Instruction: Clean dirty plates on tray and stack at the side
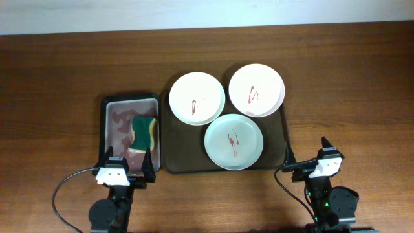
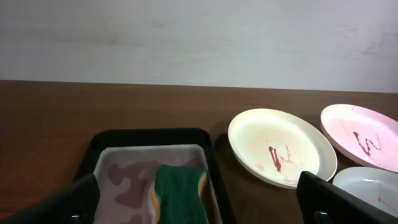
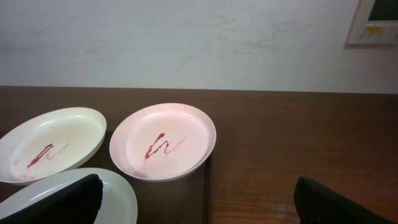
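Overhead view shows the plates (image 1: 196, 97) all red-streaked on the tray (image 1: 178, 155), left gripper (image 1: 127, 163) and right gripper (image 1: 306, 154) open and empty, so cleaning seems unstarted; next, grasp the sponge (image 1: 143, 133).

A reddish-brown table (image 1: 58, 71) with fine wood grain carries a dark brown tray (image 1: 184, 154) of three plates — a left white plate (image 1: 196, 98), a right white plate (image 1: 256, 90) and a mint-green plate (image 1: 233, 141) — each marked with thin red streaks. Beside it, a grey tray (image 1: 119, 111) with a black rim shows brownish blotches and a dark green sponge (image 1: 140, 129) edged in yellow.
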Robot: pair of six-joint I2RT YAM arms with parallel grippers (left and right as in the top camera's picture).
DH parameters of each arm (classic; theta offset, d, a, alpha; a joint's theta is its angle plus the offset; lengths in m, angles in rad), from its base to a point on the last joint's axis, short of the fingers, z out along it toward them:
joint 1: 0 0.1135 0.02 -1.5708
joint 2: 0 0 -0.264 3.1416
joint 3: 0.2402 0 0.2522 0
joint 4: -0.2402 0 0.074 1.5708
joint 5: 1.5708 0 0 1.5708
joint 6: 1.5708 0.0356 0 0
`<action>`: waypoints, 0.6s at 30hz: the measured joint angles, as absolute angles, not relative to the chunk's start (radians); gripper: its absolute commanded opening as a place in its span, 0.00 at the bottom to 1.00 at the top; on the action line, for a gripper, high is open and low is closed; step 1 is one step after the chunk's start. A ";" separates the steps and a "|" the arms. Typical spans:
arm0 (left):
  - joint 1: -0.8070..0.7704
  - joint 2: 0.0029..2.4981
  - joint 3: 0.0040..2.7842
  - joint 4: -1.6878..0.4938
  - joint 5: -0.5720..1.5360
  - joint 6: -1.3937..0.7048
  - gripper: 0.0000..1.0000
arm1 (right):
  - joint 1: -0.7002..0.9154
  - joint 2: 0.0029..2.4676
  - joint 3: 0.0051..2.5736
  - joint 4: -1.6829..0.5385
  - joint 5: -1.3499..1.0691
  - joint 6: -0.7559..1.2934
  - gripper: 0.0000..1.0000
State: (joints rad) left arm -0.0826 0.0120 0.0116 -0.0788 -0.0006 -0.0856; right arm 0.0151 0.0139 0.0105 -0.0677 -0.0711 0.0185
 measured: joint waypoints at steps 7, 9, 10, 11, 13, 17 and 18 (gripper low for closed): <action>-0.083 0.012 0.012 -0.079 -0.009 -0.085 0.99 | 0.015 0.014 0.010 -0.068 -0.071 0.018 0.99; -0.083 0.012 0.012 -0.079 -0.011 -0.086 0.99 | 0.015 0.014 0.010 -0.068 -0.071 0.019 0.99; -0.083 0.012 0.012 -0.079 -0.011 -0.085 1.00 | 0.015 0.014 0.010 -0.068 -0.071 0.019 0.99; -0.083 0.012 0.012 -0.079 -0.012 -0.085 0.99 | 0.015 0.014 0.010 -0.068 -0.071 0.018 0.99; -0.083 0.012 0.012 -0.079 -0.012 -0.085 1.00 | 0.015 0.014 0.010 -0.068 -0.071 0.019 0.99; -0.083 0.012 0.012 -0.079 -0.012 -0.086 0.99 | 0.015 0.014 0.010 -0.068 -0.071 0.019 0.99; -0.083 0.012 0.012 -0.079 -0.012 -0.085 0.99 | 0.015 0.014 0.010 -0.068 -0.071 0.018 0.99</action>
